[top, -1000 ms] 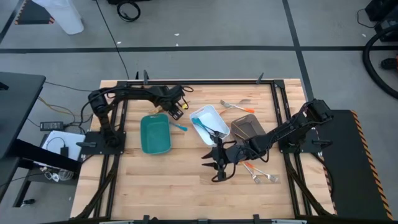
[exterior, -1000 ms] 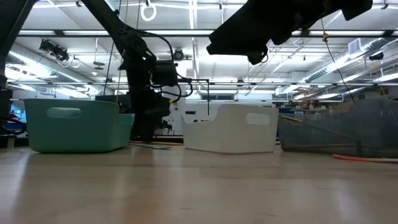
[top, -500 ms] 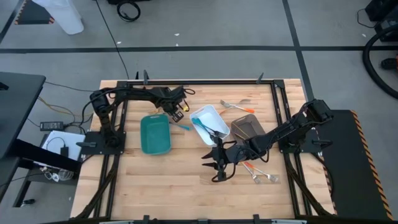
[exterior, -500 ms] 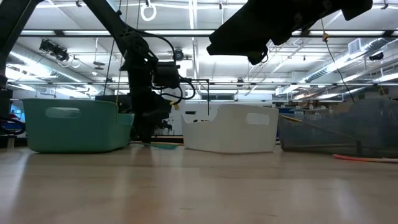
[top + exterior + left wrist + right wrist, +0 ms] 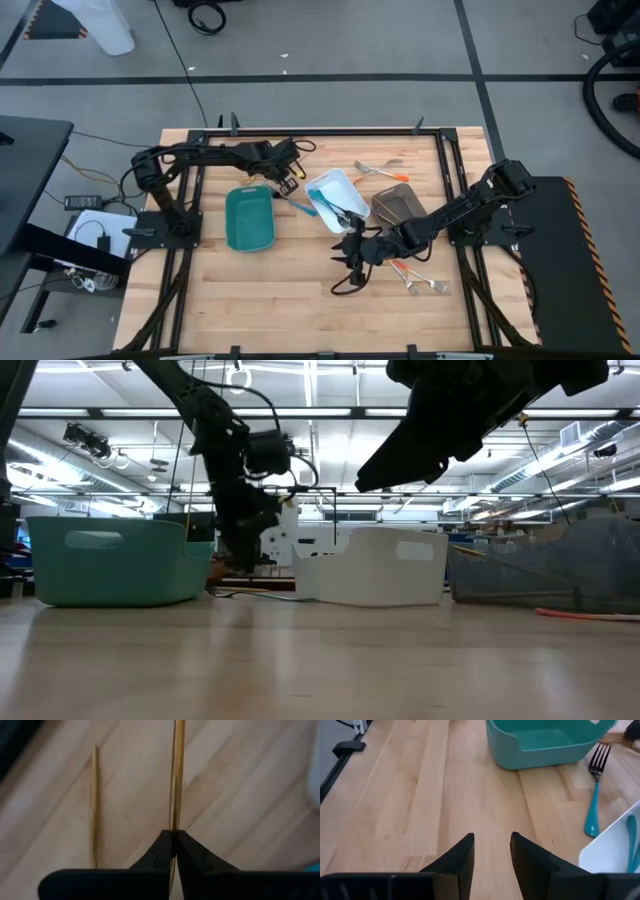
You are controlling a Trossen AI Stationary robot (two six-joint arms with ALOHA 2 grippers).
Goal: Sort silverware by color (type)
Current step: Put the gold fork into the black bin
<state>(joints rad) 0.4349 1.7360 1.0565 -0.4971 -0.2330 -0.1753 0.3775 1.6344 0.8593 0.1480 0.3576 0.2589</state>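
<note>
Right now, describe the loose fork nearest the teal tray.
Between the teal tray and the white tray, on bare wood, lies one fork. Its handle is blue, whereas the left gripper nearby holds a gold piece.

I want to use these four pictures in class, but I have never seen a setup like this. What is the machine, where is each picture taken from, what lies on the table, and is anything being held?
Two dark robot arms work at a wooden table. One picture looks straight down, one looks level across the tabletop, and one comes from a camera on each wrist.

On the table stand a teal tray, a white tray and a grey-brown tray. Small forks and spoons lie around them, such as a blue-handled fork beside the teal tray.

The left gripper, between the teal and white trays, is shut on a thin gold utensil; a second gold piece lies beside it. The right gripper hangs open over bare wood, holding nothing.
</note>
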